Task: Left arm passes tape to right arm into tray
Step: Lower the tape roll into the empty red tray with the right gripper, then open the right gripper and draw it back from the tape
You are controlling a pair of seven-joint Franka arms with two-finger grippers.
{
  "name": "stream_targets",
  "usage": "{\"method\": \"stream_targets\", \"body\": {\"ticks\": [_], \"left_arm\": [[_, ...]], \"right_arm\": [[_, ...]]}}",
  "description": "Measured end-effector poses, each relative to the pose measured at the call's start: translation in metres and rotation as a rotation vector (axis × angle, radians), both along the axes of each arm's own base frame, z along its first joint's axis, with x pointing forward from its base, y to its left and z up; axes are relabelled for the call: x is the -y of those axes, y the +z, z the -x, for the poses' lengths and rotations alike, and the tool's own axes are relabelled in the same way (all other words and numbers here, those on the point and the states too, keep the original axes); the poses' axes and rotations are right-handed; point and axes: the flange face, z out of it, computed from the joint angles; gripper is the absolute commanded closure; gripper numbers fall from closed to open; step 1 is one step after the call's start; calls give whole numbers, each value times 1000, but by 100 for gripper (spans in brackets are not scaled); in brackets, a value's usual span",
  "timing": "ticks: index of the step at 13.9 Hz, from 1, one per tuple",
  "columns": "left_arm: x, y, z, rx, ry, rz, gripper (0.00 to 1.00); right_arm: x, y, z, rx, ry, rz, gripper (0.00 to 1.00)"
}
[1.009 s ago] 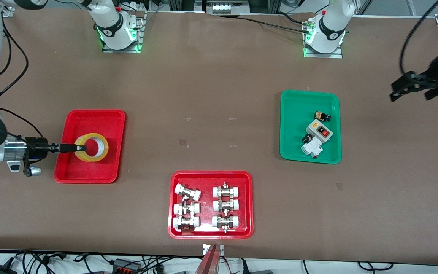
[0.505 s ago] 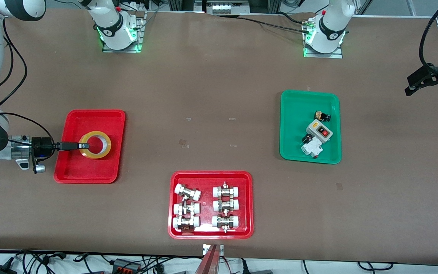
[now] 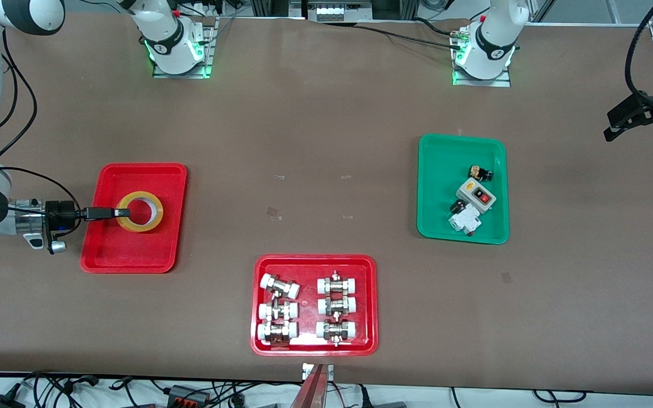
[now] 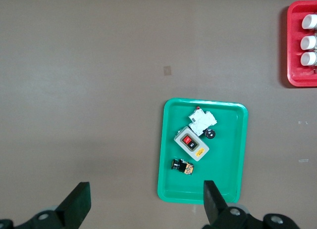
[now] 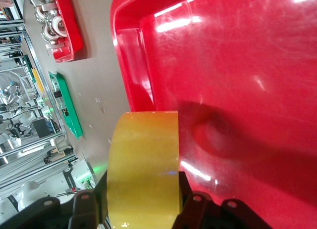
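Observation:
The tape (image 3: 139, 211), a yellowish roll, is in the plain red tray (image 3: 128, 249) at the right arm's end of the table. My right gripper (image 3: 123, 213) reaches in slanting down from the tray's edge and is shut on the roll's wall. In the right wrist view the tape (image 5: 143, 155) sits between the black fingers (image 5: 89, 204), close over the tray floor (image 5: 237, 90); I cannot tell if it touches. My left gripper (image 3: 638, 120) is open and empty, high over bare table at the left arm's end; its wrist view (image 4: 146, 194) shows wide-spread jaws.
A green tray (image 3: 440, 170) with a switch box and small parts lies toward the left arm's end, also in the left wrist view (image 4: 223, 174). A red tray (image 3: 309, 263) of pipe fittings lies nearest the front camera.
The right gripper has lowered and shifted slightly with the tape over the red tray. The left gripper drew away toward the left arm's end of the table, then held still.

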Motion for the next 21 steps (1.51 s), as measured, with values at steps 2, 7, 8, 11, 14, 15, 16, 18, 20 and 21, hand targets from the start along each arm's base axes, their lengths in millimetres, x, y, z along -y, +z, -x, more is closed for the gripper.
{"method": "stream_targets", "body": {"ticks": [2,7,8,11,14,15,16,18,20,21], "left_arm": [[4,-1,0,-3,-7,0,0],[6,-3,-1,-6,-11,0,0],[6,-3,-1,-6,-10,0,0],[6,-3,-1,-7,-10,0,0],[6,-3,-1,-7,-10,0,0],[6,-3,-1,-7,-10,0,0],[6,-3,-1,-7,-10,0,0],[5,-3,-1,-7,-8,0,0],[4,-3,-1,-7,-6,0,0],[4,-3,-1,-7,-6,0,0]], "right_arm": [[3,-4,2,5,1,-5,61],[9,-10,5,13,1,-21,0],[8,-10,5,15,2,-22,0],[9,-8,3,25,14,-5,0],[8,-8,-3,51,74,103,0],[4,-6,-7,62,102,142,0],[-1,-3,-11,77,133,186,0],[-15,9,-22,114,194,260,0],[-29,34,-34,166,271,352,0],[-35,50,-39,192,308,401,0]]}}
